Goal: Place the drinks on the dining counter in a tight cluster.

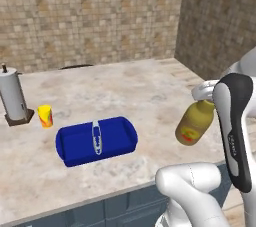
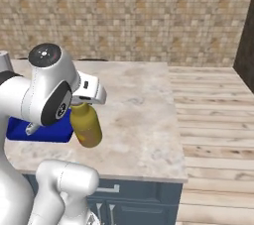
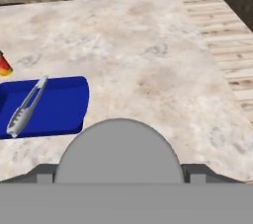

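The mustard-yellow bottle (image 1: 194,123) hangs in the air above the right part of the beige marble tabletop (image 1: 145,91), tilted, with its cap end up in the end effector (image 1: 206,97) and its yellow-red label facing the left base camera; in the right base view the same bottle (image 2: 86,125) shows as a plain ochre body slanting down from the white hand, clear of the stone below it. The end effector's jaws stand wide and are closed around the bottle's top, and in the hand view the grey cap (image 3: 119,151) bulges as a dome between the two dark finger tips (image 3: 41,171). To the bottle's left on the tabletop lies a blue rectangular tray (image 1: 96,141) with metal tongs (image 1: 96,137) resting inside it crosswise. Farther left stands a small yellow cup (image 1: 45,116) with a red pattern, and just beyond it a paper towel roll on a dark holder (image 1: 13,97), near the far left edge. The stretch of tabletop directly under and ahead of the bottle is bare marble. The left base view alone gives the label and the towel holder; the right base view adds the wooden floor (image 2: 213,120) to the right of the tabletop and the dark blue cabinet front (image 2: 144,201) with its handles; the hand view shows the tongs (image 3: 26,105) most clearly, lying across the tray (image 3: 59,104).
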Robot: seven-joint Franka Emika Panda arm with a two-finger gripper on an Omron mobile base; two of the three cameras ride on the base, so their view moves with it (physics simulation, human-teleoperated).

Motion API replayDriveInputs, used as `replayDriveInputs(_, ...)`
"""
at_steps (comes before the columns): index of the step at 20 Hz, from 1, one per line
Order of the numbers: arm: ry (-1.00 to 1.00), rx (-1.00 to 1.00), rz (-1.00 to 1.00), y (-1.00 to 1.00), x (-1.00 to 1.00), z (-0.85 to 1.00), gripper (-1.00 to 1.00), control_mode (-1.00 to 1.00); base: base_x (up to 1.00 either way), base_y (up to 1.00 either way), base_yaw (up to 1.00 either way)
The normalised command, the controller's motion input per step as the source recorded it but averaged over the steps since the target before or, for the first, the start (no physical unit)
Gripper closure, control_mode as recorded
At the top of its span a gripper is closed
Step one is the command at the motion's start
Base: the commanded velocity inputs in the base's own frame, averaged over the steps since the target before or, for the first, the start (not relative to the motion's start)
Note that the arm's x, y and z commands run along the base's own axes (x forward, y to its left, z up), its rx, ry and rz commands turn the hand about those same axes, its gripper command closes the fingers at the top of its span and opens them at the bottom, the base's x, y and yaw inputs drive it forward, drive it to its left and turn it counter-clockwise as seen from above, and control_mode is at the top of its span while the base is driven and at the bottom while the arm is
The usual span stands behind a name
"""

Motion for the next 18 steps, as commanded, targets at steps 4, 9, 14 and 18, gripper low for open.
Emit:
replayDriveInputs(4, 0.0, 0.0, 0.0, 0.0, 0.0, 0.0, 1.0, 1.0, 0.07, -0.8, 0.0)
replayDriveInputs(9, 0.0, 0.0, 0.0, 0.0, 0.0, 0.0, 1.0, 1.0, -0.46, -0.66, 0.03)
replayDriveInputs(14, 0.0, 0.0, 0.0, 0.0, 0.0, 0.0, 1.0, 1.0, 0.21, -0.33, 0.01)
replayDriveInputs(18, 0.0, 0.0, 0.0, 0.0, 0.0, 0.0, 1.0, 1.0, 0.72, -0.02, 0.01)
